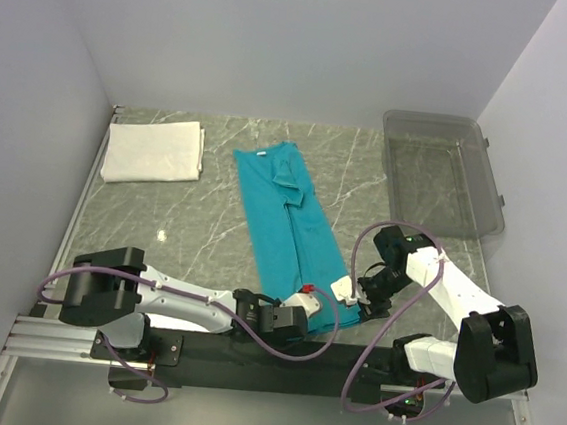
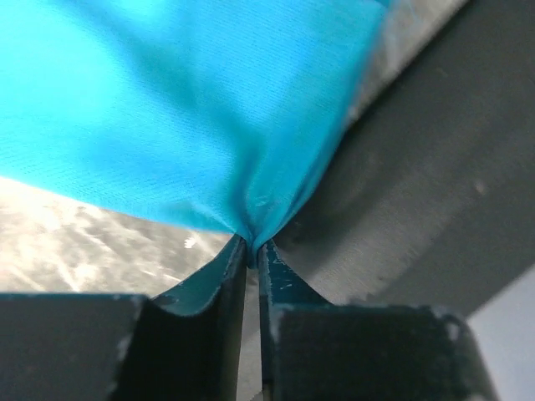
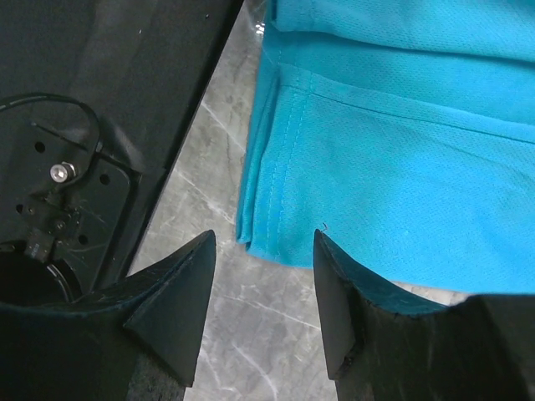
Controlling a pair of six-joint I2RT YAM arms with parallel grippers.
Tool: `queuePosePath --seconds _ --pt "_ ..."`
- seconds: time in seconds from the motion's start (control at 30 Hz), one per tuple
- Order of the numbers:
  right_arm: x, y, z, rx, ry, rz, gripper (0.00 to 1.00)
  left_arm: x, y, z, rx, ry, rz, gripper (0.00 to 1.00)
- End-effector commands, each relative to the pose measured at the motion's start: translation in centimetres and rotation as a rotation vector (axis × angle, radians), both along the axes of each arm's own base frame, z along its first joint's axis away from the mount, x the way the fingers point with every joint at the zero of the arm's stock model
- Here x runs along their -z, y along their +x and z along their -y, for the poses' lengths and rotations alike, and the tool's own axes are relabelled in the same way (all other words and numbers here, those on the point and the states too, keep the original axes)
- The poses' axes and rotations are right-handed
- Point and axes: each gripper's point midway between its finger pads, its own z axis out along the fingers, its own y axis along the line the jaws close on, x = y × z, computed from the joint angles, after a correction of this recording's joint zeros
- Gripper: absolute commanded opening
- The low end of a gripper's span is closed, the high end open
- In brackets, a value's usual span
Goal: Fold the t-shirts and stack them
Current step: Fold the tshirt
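The left hand (image 2: 252,244) is pinched shut on a thin bunch of hem of the teal t-shirt (image 2: 167,109) at its fingertips, while the right hand (image 3: 263,251) hangs part open and empty with a hem corner just ahead, so a one-sided lift could skew the fold.

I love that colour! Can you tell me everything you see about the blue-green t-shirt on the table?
The teal short-sleeved fabric t-shirt is folded lengthwise into a long narrow strip, with its sleeves tucked in. It lies flat and slanted on the grey marbled table, its collar at the far end with a small white neck label. Its near hem shows stitched seams. The left gripper pinches one hem corner, bunching the cloth. The open right gripper stands at the other corner, fingers apart.
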Motion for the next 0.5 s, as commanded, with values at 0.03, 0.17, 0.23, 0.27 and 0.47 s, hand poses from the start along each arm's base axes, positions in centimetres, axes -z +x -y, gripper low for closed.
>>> queuePosePath --seconds 0.03,0.17,0.23,0.27,0.47 --pt "0.3 0.1 0.1 -0.067 -0.008 0.034 0.57 0.7 2.1 -2.3 -0.068 0.081 0.079 0.12" --pt "1.0 -0.5 0.7 -0.099 -0.043 0.029 0.57 0.5 2.1 -1.8 -0.063 0.075 0.08 0.02" --pt "1.2 -0.7 0.7 -0.108 -0.056 0.025 0.57 0.4 2.1 -1.7 -0.066 0.072 0.076 0.02" --pt "1.4 -0.9 0.8 -0.11 -0.066 0.023 0.57 0.4 2.0 -1.6 -0.062 0.068 0.071 0.02" --pt "2.4 -0.8 0.3 -0.094 -0.119 0.032 0.55 0.0 1.7 -1.2 -0.061 0.045 0.054 0.02"
